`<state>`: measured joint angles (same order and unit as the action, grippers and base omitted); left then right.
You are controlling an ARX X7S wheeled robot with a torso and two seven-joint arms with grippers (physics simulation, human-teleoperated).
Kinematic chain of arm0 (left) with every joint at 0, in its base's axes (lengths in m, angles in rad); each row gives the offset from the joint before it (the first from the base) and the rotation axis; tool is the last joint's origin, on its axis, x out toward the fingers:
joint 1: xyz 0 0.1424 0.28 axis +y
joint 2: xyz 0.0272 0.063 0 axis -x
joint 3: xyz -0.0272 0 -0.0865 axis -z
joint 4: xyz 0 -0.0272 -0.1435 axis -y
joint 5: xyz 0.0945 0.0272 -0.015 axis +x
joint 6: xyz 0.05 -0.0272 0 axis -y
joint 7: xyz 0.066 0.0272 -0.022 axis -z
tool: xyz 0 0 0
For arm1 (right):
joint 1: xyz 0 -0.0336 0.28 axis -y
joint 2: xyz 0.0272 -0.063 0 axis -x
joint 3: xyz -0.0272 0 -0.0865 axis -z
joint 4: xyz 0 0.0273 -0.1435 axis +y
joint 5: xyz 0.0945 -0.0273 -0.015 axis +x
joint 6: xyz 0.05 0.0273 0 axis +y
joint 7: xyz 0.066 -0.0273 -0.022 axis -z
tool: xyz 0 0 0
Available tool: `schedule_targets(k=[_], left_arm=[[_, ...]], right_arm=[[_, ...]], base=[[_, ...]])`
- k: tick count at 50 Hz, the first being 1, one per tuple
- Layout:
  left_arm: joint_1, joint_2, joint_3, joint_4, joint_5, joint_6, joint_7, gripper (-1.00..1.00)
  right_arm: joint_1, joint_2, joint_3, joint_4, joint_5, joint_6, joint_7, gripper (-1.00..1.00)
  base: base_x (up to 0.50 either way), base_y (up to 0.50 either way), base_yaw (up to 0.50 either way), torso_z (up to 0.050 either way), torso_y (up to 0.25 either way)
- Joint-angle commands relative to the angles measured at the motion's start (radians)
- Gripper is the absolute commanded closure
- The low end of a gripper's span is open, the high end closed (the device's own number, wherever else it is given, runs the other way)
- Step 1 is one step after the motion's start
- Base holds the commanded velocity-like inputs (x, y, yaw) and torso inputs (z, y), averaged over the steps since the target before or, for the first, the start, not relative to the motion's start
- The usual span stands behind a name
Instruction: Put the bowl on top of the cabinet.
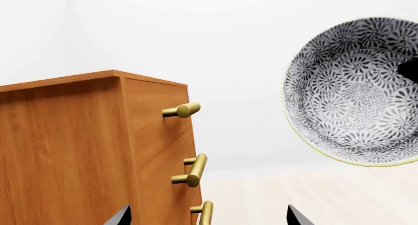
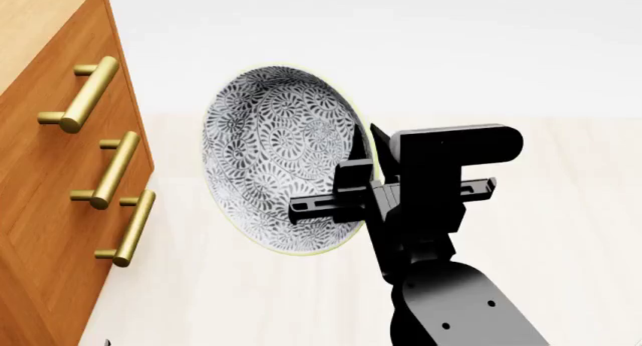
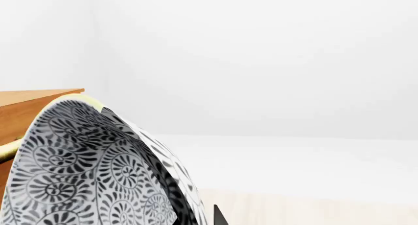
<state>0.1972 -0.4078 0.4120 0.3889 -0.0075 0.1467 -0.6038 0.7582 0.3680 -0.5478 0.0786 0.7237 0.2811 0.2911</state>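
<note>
While head view shows right claw (image 2: pixel 358 159) gripping bowl (image 2: pixel 271 154), cabinet (image 2: pixel 40 165) beside

I see the floral bowl (image 2: pixel 276 154) tipped on edge, held off the floor. It faces my orange-brown cabinet (image 2: pixel 45 180), toward its brass-handled front.

A pale wood-grain floor (image 2: pixel 561 210) is seen below, lightly planked. Behind it a plain white wall (image 2: pixel 401 45) is shown, and the two are joined along a straight, soft seam.

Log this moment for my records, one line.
right gripper: holds patterned grey-black bowl tilted | beside orange-brown wooden cabinet | not yet placed
</note>
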Motion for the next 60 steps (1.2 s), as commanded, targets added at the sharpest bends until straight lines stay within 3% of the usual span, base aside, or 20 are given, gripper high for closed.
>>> schedule_targets(k=[1, 9, 11, 12, 22, 30, 38, 41, 51, 53, 55, 60], left_arm=[[0.002, -0.006, 0.008, 0.009, 0.009, -0.008, 0.001, -1.00], [0.003, -0.014, 0.003, 0.057, 0.004, -0.039, 0.000, -1.00], [-0.033, -0.010, -0.001, 0.096, 0.005, -0.159, 0.003, -1.00], [-0.041, -0.021, -0.006, 0.101, -0.046, -0.112, 0.036, -1.00], [-0.136, -0.013, 0.014, 0.244, -0.017, -0.413, 0.044, -1.00], [-0.205, -0.002, 0.013, 0.319, -0.119, -0.588, 0.112, -1.00], [-0.249, 0.005, 0.040, 0.335, -0.094, -0.665, 0.104, -1.00], [-0.265, 0.034, 0.004, 0.344, -0.148, -0.760, 0.096, -1.00], [-0.299, 0.031, 0.011, 0.391, -0.215, -0.885, 0.135, -1.00], [-0.295, 0.037, -0.030, 0.365, -0.291, -0.809, 0.207, -1.00], [-0.296, 0.044, -0.029, 0.357, -0.257, -0.755, 0.191, -1.00], [-0.368, 0.042, -0.036, 0.329, -0.313, -0.857, 0.230, -1.00]], right_arm=[[-0.008, 0.024, 0.004, -0.030, 0.011, -0.010, -0.053, 1.00], [-0.012, 0.029, 0.002, -0.036, 0.015, -0.011, -0.060, 1.00], [-0.017, 0.033, 0.003, -0.053, 0.018, -0.011, -0.058, 1.00], [-0.020, 0.033, 0.000, -0.055, 0.015, -0.014, -0.060, 1.00], [-0.035, 0.023, -0.013, -0.028, -0.002, -0.045, -0.082, 1.00], [-0.044, 0.025, -0.021, -0.044, -0.009, -0.049, -0.080, 1.00], [-0.054, 0.029, -0.025, -0.057, -0.014, -0.054, -0.077, 1.00], [-0.056, 0.030, -0.026, -0.058, -0.015, -0.055, -0.075, 1.00], [-0.059, 0.034, -0.030, -0.073, -0.018, -0.052, -0.068, 1.00], [-0.061, 0.034, -0.030, -0.073, -0.016, -0.053, -0.068, 1.00], [-0.061, 0.035, -0.031, -0.076, -0.017, -0.051, -0.065, 1.00], [-0.057, 0.033, -0.032, -0.075, -0.017, -0.046, -0.062, 1.00]], base=[[0.00, 0.00, 0.00, 0.000, 0.000], [0.00, 0.00, 0.00, 0.000, 0.000], [0.00, 0.00, 0.00, 0.000, 0.000], [0.00, 0.00, 0.00, 0.000, 0.000], [0.00, 0.00, 0.00, 0.002, 0.001], [0.00, 0.00, 0.00, 0.000, 0.000], [0.00, 0.00, 0.00, 0.000, 0.000], [0.00, 0.00, 0.00, 0.000, 0.003], [0.00, 0.00, 0.00, 0.000, 0.000], [0.00, 0.00, 0.00, 0.000, 0.000], [0.00, 0.00, 0.00, 0.000, 0.000], [0.00, 0.00, 0.00, 0.000, 0.000]])
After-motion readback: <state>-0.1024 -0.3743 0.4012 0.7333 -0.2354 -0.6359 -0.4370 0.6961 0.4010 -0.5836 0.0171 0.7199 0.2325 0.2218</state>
